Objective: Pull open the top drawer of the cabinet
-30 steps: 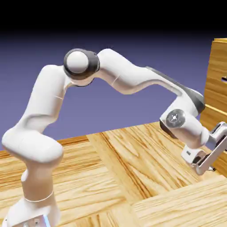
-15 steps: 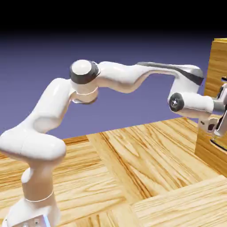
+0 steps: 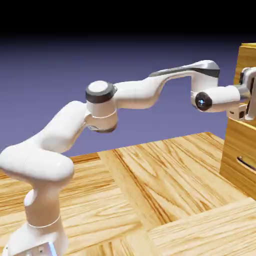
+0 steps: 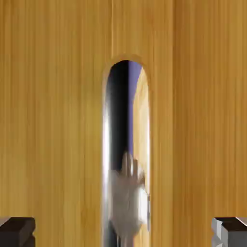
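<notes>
The cabinet (image 3: 245, 125) is seen at the right edge of the exterior view, standing on the wood-grain table (image 3: 165, 190). The arm (image 3: 125, 95) is stretched across to it, and the gripper (image 3: 248, 95) is held against the top drawer (image 3: 248, 75), high on the cabinet front. In the hand view, the wood is filled by a shiny bar handle (image 4: 116, 159) running between the 2 fingertips (image 4: 17, 230), which are spread wide apart. A lower handle (image 3: 246, 164) is visible below.

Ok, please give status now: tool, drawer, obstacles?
Tool open, fingers either side of the handle. Top drawer looks shut. Nothing in the way.
</notes>
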Motion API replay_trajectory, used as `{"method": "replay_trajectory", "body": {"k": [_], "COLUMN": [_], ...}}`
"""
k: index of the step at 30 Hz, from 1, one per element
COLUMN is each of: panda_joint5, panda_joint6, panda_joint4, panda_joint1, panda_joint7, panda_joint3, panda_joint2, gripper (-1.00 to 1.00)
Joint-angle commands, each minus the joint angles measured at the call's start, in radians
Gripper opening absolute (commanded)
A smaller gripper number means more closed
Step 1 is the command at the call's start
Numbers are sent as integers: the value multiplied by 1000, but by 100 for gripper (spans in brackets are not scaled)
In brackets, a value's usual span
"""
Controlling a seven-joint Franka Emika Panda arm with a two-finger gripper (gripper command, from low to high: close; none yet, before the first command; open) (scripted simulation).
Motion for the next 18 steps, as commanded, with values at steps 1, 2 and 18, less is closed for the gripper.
{"method": "replay_trajectory", "body": {"k": [1,2,18], "panda_joint5": [0,0,34], "panda_joint6": [0,0,-202], "panda_joint4": [0,0,-580], "panda_joint1": [0,0,389], "panda_joint7": [0,0,-166], "panda_joint3": [0,0,-153], "panda_joint2": [0,0,-105], "gripper": [-100,-100,-100]}}
